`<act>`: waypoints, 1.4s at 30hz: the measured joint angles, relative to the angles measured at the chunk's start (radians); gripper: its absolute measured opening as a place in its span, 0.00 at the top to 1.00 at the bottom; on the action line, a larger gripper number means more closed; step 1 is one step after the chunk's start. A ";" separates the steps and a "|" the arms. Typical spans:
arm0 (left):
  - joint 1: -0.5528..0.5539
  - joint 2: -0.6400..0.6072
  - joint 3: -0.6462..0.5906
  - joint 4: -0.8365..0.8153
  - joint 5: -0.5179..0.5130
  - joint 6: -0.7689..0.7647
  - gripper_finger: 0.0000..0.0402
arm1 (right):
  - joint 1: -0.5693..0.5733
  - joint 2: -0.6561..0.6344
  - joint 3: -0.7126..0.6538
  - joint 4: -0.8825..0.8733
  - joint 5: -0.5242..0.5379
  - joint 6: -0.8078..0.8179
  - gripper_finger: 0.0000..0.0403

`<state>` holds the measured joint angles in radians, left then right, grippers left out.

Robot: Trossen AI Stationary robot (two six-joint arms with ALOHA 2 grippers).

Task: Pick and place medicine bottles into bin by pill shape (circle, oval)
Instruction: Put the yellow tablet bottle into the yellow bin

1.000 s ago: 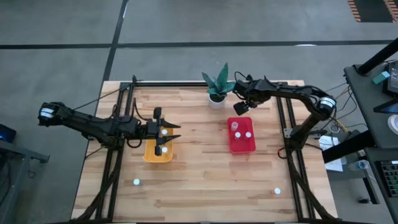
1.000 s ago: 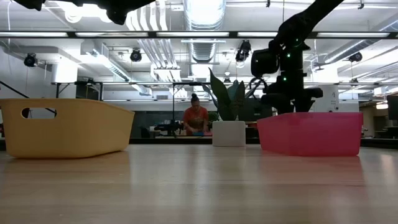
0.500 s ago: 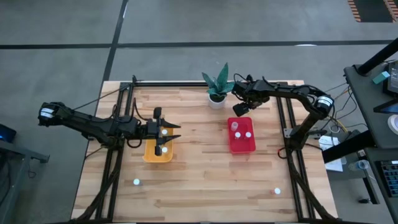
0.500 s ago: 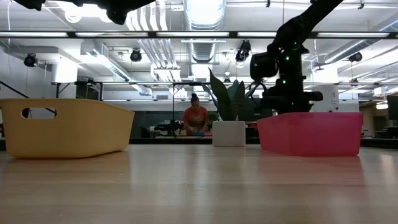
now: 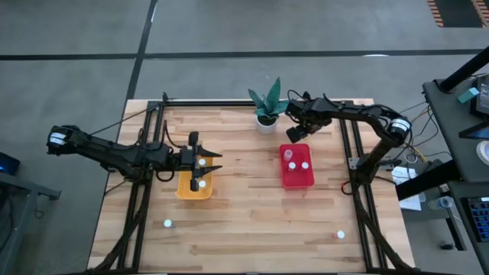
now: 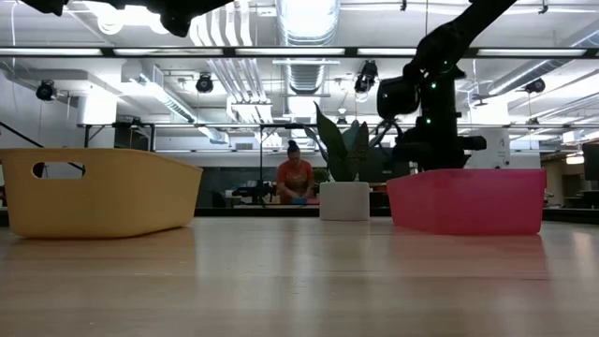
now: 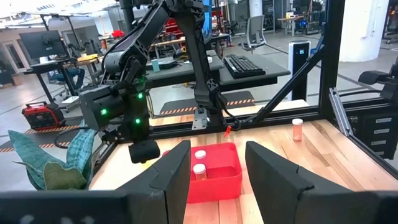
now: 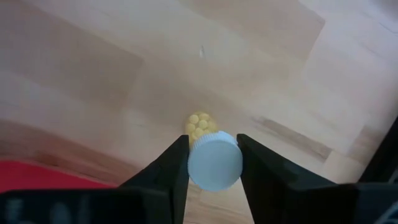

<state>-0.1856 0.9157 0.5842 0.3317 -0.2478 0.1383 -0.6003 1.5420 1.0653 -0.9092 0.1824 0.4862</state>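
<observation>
Newly closed right end effector [image 8: 212,163] around bottle [image 8: 214,160]

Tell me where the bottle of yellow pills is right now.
The bottle of yellow pills sits between the right gripper's fingers. In the high view that gripper is at the table's far side, between the potted plant and the red bin.

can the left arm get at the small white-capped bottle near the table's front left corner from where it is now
Probably yes. The white-capped bottle stands alone on bare wooden table, nothing beside it. The left gripper hovers over the yellow bin, on the same side, so the way down looks free.
</observation>
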 joint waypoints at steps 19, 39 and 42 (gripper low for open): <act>0.000 0.000 -0.001 0.000 0.000 0.000 0.66 | 0.111 -0.296 0.002 -0.031 0.000 0.050 0.73; 0.000 0.002 0.000 0.000 0.000 0.000 0.66 | 0.504 -0.351 0.003 0.029 0.001 0.210 0.73; 0.000 0.004 0.000 0.000 0.000 0.000 0.66 | 0.546 -0.342 0.003 0.069 0.002 0.213 0.72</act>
<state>-0.1856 0.9195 0.5838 0.3321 -0.2481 0.1379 -0.0544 1.1996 1.0683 -0.8400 0.1841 0.6993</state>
